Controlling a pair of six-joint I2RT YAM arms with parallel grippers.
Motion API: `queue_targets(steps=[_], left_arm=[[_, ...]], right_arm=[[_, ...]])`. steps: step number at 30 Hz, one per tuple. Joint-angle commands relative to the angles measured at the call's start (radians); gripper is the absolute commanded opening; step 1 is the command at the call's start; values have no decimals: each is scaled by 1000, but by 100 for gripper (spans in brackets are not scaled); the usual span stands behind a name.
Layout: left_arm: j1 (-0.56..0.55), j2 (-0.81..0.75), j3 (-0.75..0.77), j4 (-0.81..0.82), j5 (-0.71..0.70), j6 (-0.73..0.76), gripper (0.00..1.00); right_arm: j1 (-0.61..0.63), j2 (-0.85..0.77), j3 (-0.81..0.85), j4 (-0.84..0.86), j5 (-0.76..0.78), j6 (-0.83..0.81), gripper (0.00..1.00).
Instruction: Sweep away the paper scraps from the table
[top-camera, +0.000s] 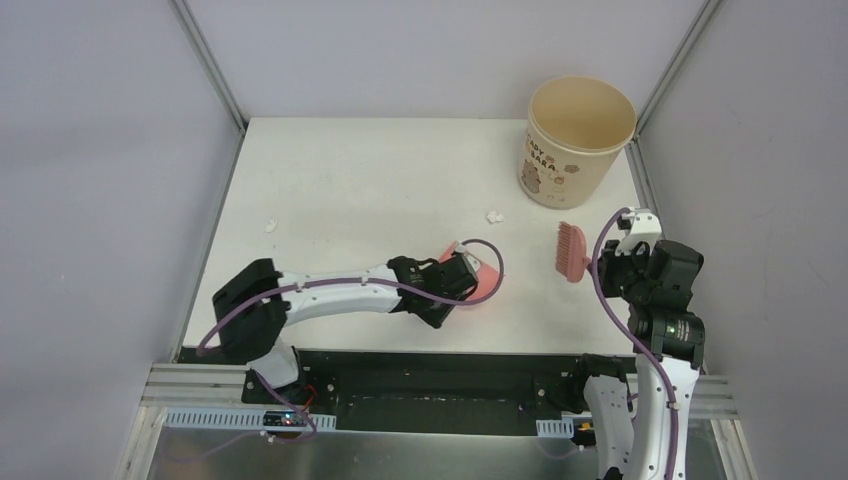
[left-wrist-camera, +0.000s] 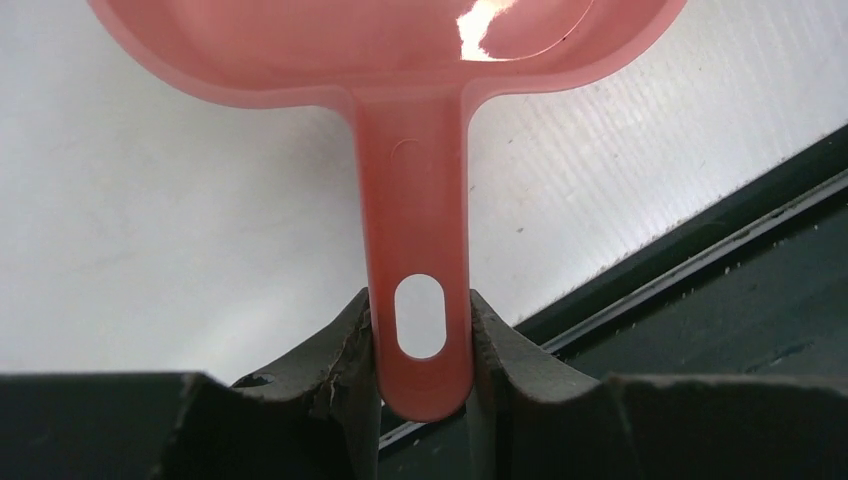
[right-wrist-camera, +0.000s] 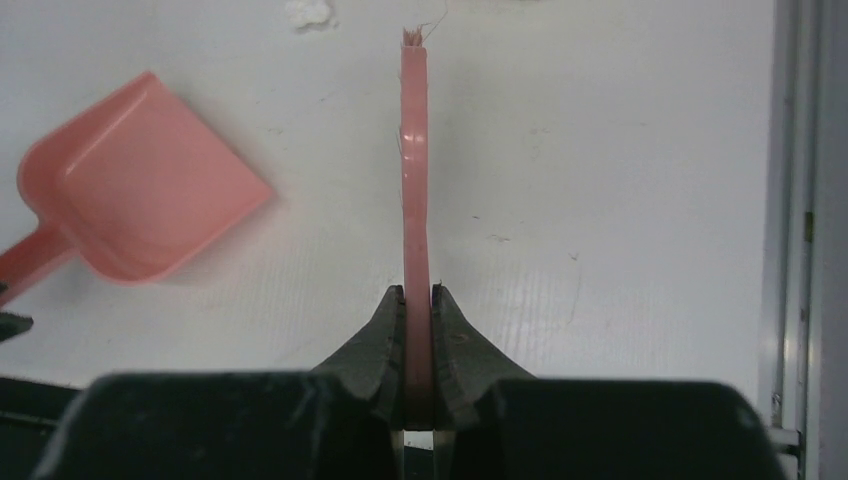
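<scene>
Two small white paper scraps lie on the white table (top-camera: 380, 170): one (top-camera: 494, 215) in the middle, just beyond the tools, and one (top-camera: 270, 226) near the left edge. The middle one also shows at the top of the right wrist view (right-wrist-camera: 308, 12). My left gripper (top-camera: 452, 275) (left-wrist-camera: 420, 340) is shut on the handle of the pink dustpan (top-camera: 487, 282) (left-wrist-camera: 418, 230), which is moving near the table's front middle. My right gripper (top-camera: 608, 255) (right-wrist-camera: 418, 300) is shut on the pink brush (top-camera: 571, 250) (right-wrist-camera: 415, 170), held to the right of the dustpan (right-wrist-camera: 140, 195).
A beige round bucket (top-camera: 580, 140) stands at the back right corner of the table. Grey walls with metal posts close in the left, back and right sides. The black front edge (left-wrist-camera: 700, 230) runs just in front of the dustpan handle.
</scene>
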Motion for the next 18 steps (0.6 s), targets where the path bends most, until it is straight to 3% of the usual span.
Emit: queue_targets(steps=[1, 7, 11, 13, 18], left_arm=[[8, -219, 30, -134, -135, -4, 0], [84, -473, -70, -235, -210, -119, 0], [154, -663, -152, -291, -303, -225, 0], [187, -740, -181, -331, -364, -283, 0], [218, -874, -181, -440, -528, -393, 0]], right_arm=[[-5, 30, 57, -31, -287, -98, 0], [2, 159, 180, -33, -508, -95, 0], [75, 291, 271, 35, -536, -30, 0], [171, 389, 324, 51, -480, -26, 0], [580, 607, 460, 59, -219, -61, 0]])
